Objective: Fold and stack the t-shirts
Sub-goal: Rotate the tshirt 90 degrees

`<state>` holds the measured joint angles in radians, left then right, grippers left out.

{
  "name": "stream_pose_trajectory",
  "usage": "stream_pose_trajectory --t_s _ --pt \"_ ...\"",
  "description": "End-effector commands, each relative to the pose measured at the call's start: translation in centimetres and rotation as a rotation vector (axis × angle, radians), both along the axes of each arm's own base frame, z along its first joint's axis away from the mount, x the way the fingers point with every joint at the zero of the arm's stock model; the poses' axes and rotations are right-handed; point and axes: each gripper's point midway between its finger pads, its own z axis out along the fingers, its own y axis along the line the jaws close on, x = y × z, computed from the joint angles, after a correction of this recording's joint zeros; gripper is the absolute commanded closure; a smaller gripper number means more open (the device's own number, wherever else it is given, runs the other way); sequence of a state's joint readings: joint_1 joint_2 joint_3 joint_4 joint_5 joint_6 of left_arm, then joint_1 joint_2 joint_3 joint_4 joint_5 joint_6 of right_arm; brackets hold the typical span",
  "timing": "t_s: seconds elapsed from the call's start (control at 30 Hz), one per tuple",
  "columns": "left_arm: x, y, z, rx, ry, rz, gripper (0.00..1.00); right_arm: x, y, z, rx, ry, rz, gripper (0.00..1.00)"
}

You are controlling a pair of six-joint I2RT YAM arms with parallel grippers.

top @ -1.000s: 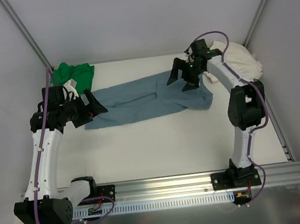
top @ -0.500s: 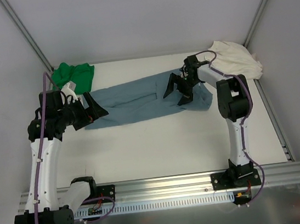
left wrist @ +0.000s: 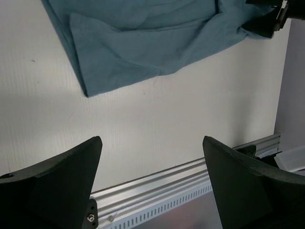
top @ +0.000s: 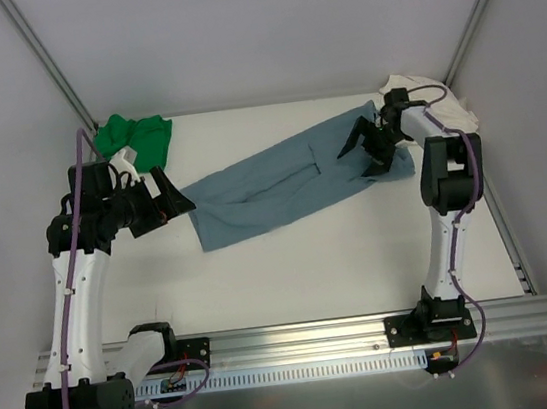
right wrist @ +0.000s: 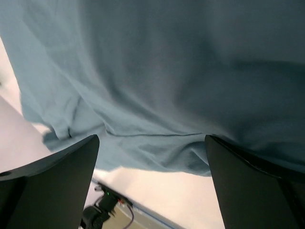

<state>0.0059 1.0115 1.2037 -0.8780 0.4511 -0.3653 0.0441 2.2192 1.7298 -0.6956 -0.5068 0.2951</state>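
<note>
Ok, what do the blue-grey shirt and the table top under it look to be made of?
Blue-grey t-shirt: soft, matte knit cloth, probably cotton jersey. It lies limp in loose wrinkles and folds.
Table top: cream-white and matte, possibly corrugated plastic sheet. Fine parallel ribs show in the left wrist view, but the look leaves it open.

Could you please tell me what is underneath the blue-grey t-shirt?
Around the blue-grey t-shirt only white table shows, so it seems to lie directly on it. Anything beneath its folds is covered and cannot be seen.
</note>
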Motion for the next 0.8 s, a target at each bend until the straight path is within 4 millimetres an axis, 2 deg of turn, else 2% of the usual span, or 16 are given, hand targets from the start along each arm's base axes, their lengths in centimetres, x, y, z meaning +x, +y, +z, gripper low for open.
stream_pose_trajectory --t_s 0.0,0.17,0.23,0.27,0.3,0.33,0.37,0.4,0.43,0.47,0.5,0.53,0.57,0.6,0.67,0.77 --pt "-0.2 0.5 0.6 0.038 -0.012 -0.005 0.11 2.0 -5.2 -0.4 -0.107 -0.028 -0.086 0.01" --pt "0.2 0.4 -1.1 0.042 0.031 -0.022 0.08 4.8 -8.0 1.6 -0.106 -0.077 -0.14 0.01" --pt "1.1 0.1 -2.9 0.044 0.097 -0.074 0.05 5.2 -7.0 3.6 -0.057 -0.109 -0.125 0.0" --pt "1.7 -0.2 -2.8 0.045 0.1 -0.114 0.01 5.1 -6.4 4.2 -0.04 -0.118 -0.116 0.01" --pt "1.6 -0.7 -5.0 0.083 0.223 -0.18 0.01 4.8 -5.3 4.9 -0.026 -0.126 -0.091 0.01" --pt "2.2 0.0 -5.5 0.182 0.235 -0.204 0.01 3.7 -4.3 4.8 0.01 -0.109 -0.068 0.01" --pt "3.1 -0.8 -4.7 0.271 0.199 -0.249 0.01 3.0 -3.4 6.7 0.032 -0.145 -0.054 0.01" --pt "4.4 0.5 -6.1 0.416 0.226 -0.236 0.01 2.6 -2.0 7.3 0.055 -0.174 -0.025 0.01" --pt "4.7 0.7 -6.3 0.489 0.237 -0.252 0.01 0.6 -0.9 6.6 0.099 -0.134 -0.007 0.01" --pt "5.5 -0.2 -5.5 0.551 0.197 -0.3 0.01 -0.3 -0.3 8.9 0.123 -0.18 0.002 0.0" --pt "6.6 -0.1 -6.4 0.627 0.198 -0.332 0.01 -2.4 1.5 10.1 0.152 -0.198 0.05 0.01" --pt "6.9 -0.7 -7.0 0.663 0.19 -0.385 0.01 -3.4 2.2 9.2 0.164 -0.169 0.067 0.01" --pt "7.1 -1.2 -7.6 0.7 0.187 -0.427 0.01 -4.5 2.8 11.5 0.177 -0.223 0.09 0.01" --pt "6.9 -2.3 -9.2 0.781 0.185 -0.54 0.01 -5.9 3.7 12.1 0.192 -0.23 0.118 0.0" --pt "7.5 -4.3 -11.2 0.829 0.157 -0.652 0.01 -9.0 4.0 14.1 0.202 -0.265 0.146 0.01" --pt "8.2 -4.6 -14.2 0.902 0.152 -0.714 0.01 -13.1 3.9 15.3 0.23 -0.275 0.176 0.0"
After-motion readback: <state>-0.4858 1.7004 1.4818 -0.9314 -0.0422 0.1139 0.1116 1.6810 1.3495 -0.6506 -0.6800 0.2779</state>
